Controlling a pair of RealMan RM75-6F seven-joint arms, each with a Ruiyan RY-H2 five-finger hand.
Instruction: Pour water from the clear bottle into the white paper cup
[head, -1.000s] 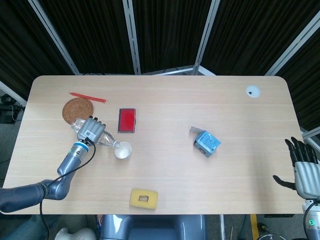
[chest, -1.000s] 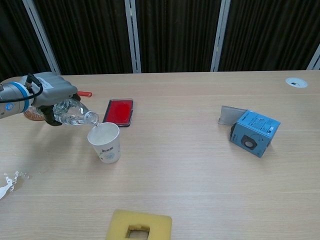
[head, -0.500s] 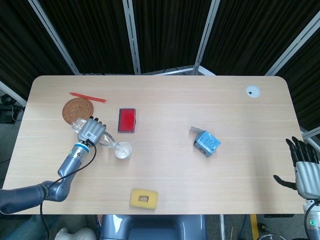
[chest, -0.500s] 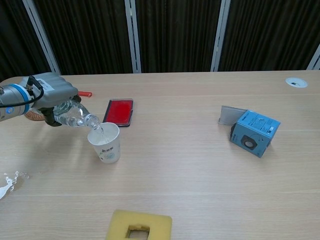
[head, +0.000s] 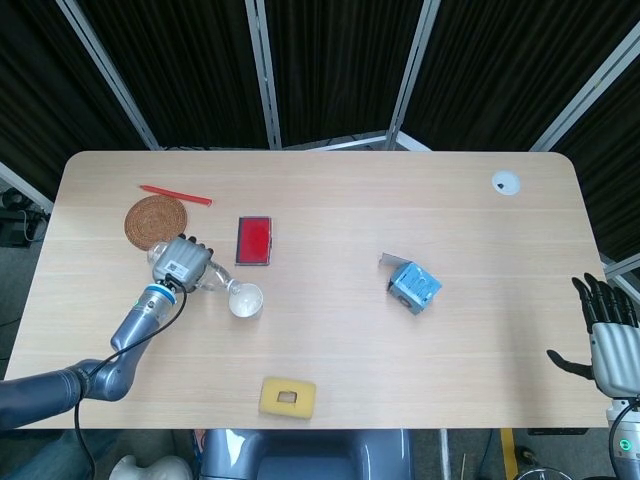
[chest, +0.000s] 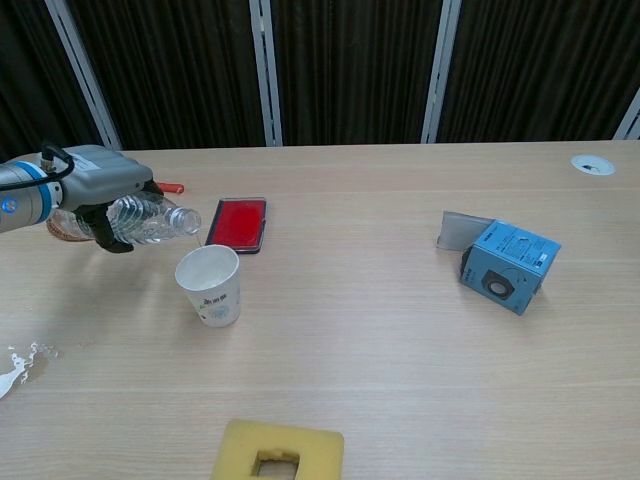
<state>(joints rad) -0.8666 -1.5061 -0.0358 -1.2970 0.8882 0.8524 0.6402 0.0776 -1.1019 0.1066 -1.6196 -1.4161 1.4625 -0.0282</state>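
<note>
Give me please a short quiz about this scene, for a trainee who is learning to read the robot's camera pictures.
1. True or false: the clear bottle lies flat on the table.
2. Which hand holds the bottle? A) left hand B) right hand
3. Fill in: the white paper cup stands ____ on the table.

Key:
1. False; it is held in the air, nearly level, its mouth above the cup.
2. A; the right hand waits open at the table's edge.
3. Upright.
</note>
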